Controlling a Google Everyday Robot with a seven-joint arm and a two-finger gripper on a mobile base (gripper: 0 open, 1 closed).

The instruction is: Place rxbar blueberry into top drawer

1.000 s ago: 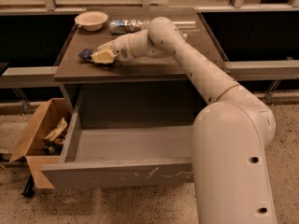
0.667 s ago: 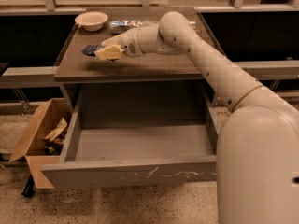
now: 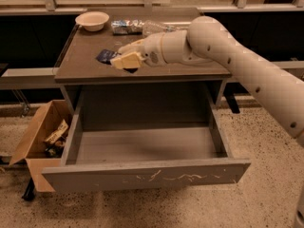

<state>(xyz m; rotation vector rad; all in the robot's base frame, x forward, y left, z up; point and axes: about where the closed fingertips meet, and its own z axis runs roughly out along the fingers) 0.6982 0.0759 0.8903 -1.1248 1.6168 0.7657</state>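
The rxbar blueberry (image 3: 105,56) is held above the table (image 3: 80,65), near the front edge and left of centre. Its dark wrapper shows partly from under the hand (image 3: 126,61). The hand is raised with the bar, reaching in from the right at the end of the arm (image 3: 223,46). It is pinching the wrapper.

The top drawer (image 3: 142,177) stands pulled fully out below, and nothing is visible inside it.

Assessment: the drawer is ready and the hand is carrying the bar. The grasp is made. The lift is done; the carry forward over the table edge and the release into the drawer are outstanding. The task appears to be in its middle part.

Also present: a bowl (image 3: 92,20) and a crinkly packet (image 3: 126,26) at the back of the table, well clear.
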